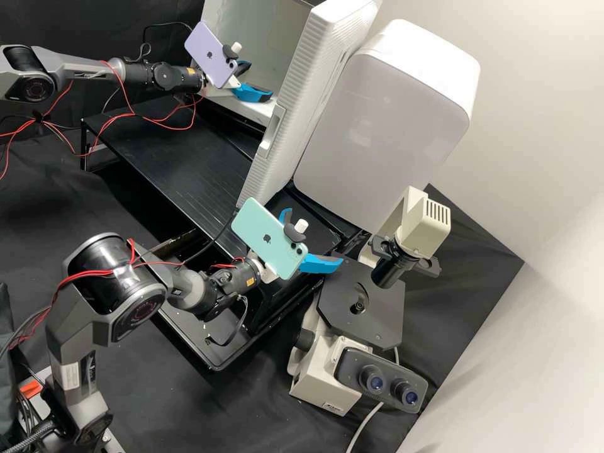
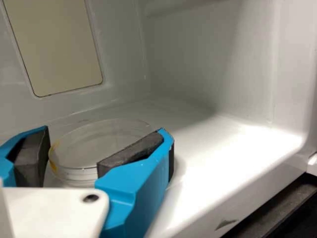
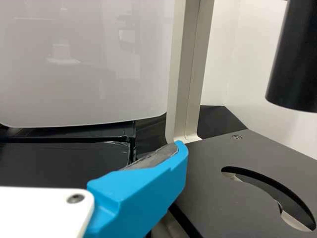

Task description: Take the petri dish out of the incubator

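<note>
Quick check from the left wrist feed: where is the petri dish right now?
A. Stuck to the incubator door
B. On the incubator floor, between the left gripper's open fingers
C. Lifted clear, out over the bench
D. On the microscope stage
B: the left wrist view shows the petri dish lying flat on the white incubator floor, with the left gripper open and one blue finger on each side of it.

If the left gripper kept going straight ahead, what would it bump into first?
The petri dish, most likely: it lies right between the open blue fingers of the left gripper. Beyond it stands the white inner wall of the incubator, though how far is hard to judge.
</note>
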Robot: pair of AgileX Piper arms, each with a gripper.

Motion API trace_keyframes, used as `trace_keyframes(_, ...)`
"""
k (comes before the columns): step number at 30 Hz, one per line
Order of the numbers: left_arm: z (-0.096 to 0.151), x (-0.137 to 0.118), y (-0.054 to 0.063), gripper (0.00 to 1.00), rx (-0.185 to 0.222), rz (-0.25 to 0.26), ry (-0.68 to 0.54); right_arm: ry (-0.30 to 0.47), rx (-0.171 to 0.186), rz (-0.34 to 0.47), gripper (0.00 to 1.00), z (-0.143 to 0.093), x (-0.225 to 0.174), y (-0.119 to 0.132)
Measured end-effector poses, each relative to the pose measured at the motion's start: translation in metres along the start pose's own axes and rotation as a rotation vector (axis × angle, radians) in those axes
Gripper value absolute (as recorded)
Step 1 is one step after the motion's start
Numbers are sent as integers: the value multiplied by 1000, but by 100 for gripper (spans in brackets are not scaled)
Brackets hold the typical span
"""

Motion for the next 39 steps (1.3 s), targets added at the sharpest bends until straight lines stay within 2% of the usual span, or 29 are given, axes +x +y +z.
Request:
trace_keyframes(10, 0, -1, 0, 0, -3, 0, 0, 0, 0, 0, 100, 0, 0, 0)
trace_keyframes(13, -2, -1, 2, 0, -17, 3, 3, 0, 0, 0, 100, 0, 0, 0)
trace_keyframes(15, -8, -2, 4, 0, -47, 15, 20, 0, 0, 0, 100, 0, 0, 0)
trace_keyframes(17, -12, -3, 4, 0, -100, 11, 25, 0, 0, 0, 100, 0, 0, 0)
trace_keyframes(20, -12, -5, 5, 0, -131, 6, 27, 0, 0, 0, 100, 0, 0, 0)
trace_keyframes(24, -11, -12, 5, 0, -114, -15, 20, 0, 0, 0, 100, 0, 0, 0)
trace_keyframes(25, -12, -15, 6, 0, -93, -21, 20, 0, 0, 0, 100, 0, 0, 0)
trace_keyframes(27, -12, -20, 6, 0, -80, -36, 8, 0, 0, 0, 100, 0, 0, 0)
trace_keyframes(32, -13, -28, 10, 0, -108, -50, -23, 0, 0, 0, 100, 0, 0, 0)
trace_keyframes(36, -13, -29, 10, 0, -114, -56, -32, 0, 0, 0, 100, 0, 0, 0)
trace_keyframes(39, -13, -32, 9, 0, -102, -63, -33, 0, 0, 0, 100, 0, 0, 0)
